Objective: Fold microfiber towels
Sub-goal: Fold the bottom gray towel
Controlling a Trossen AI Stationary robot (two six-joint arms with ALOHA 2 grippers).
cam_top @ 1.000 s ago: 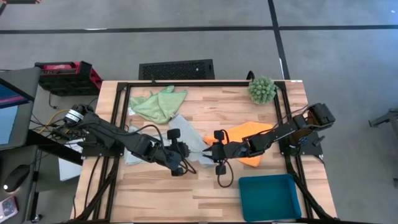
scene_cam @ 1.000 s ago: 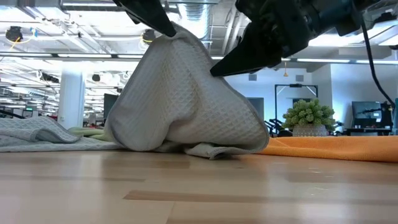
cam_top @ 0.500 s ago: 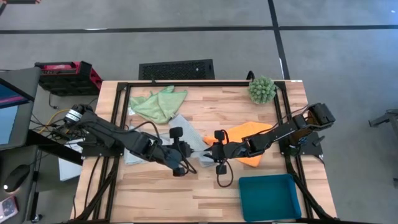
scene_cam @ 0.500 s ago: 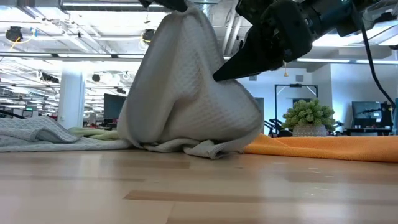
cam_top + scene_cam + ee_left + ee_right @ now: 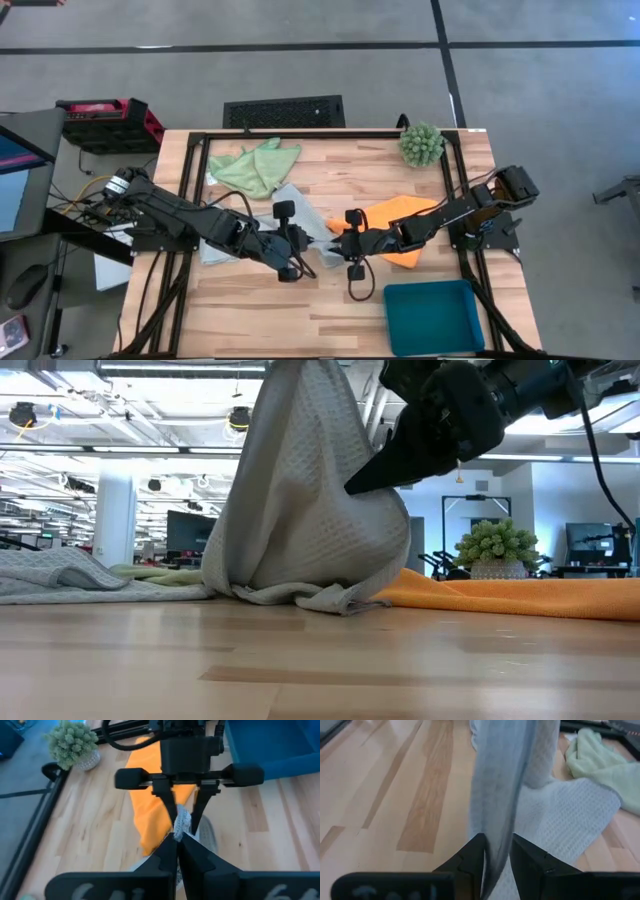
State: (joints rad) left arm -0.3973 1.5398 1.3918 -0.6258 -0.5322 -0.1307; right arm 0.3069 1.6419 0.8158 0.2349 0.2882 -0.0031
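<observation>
Only the left gripper is pinching the blue-grey towel (image 5: 310,490) at table centre: left gripper (image 5: 176,836) shut tight, right gripper (image 5: 182,817) part open around the cloth. Nothing folded: orange towel (image 5: 405,225) at three o'clock, green towel (image 5: 252,167) at eleven.

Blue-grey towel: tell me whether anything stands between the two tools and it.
Nothing visible does. The left tool is shut on the blue-grey towel, and the right tool has its fingers on either side of the same lifted cloth.

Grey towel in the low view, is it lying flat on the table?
No, the grey towel is pulled up into a tall peak, only its lower edge resting on the table.
</observation>
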